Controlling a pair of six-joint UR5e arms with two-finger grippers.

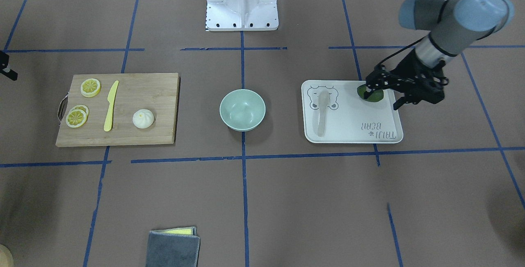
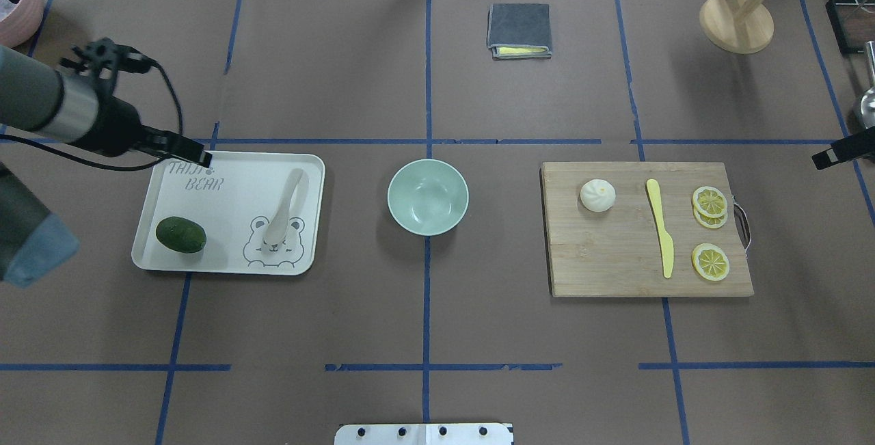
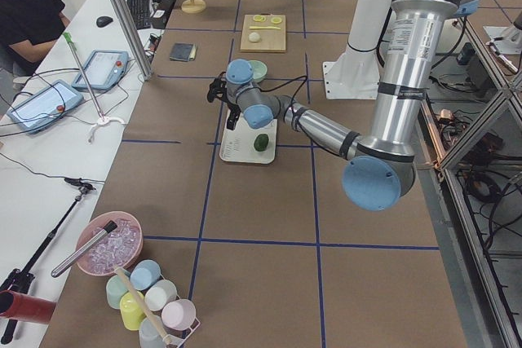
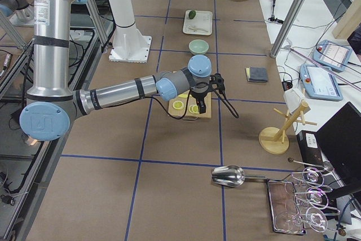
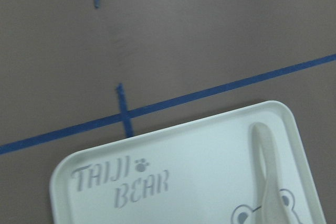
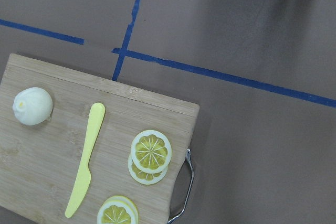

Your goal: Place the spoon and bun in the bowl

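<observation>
The off-white spoon (image 2: 287, 202) lies on the cream bear tray (image 2: 225, 178), scoop on the bear print; it also shows in the front view (image 1: 322, 111) and the left wrist view (image 5: 270, 177). The white pleated bun (image 2: 597, 195) sits on the wooden cutting board (image 2: 615, 253), also seen from the right wrist (image 6: 32, 106). The mint-green bowl (image 2: 403, 216) stands empty between tray and board. My left gripper (image 1: 382, 99) hovers open and empty over the tray's far outer corner (image 2: 202, 156). My right gripper (image 2: 820, 158) is only partly in view, beyond the board's outer end; it is open and empty.
A dark green avocado (image 2: 180, 234) lies on the tray. A yellow plastic knife (image 2: 660, 226) and lemon slices (image 2: 709, 200) lie on the board. A folded grey cloth (image 2: 519, 29) and a wooden stand (image 2: 737, 21) sit on the table's far side.
</observation>
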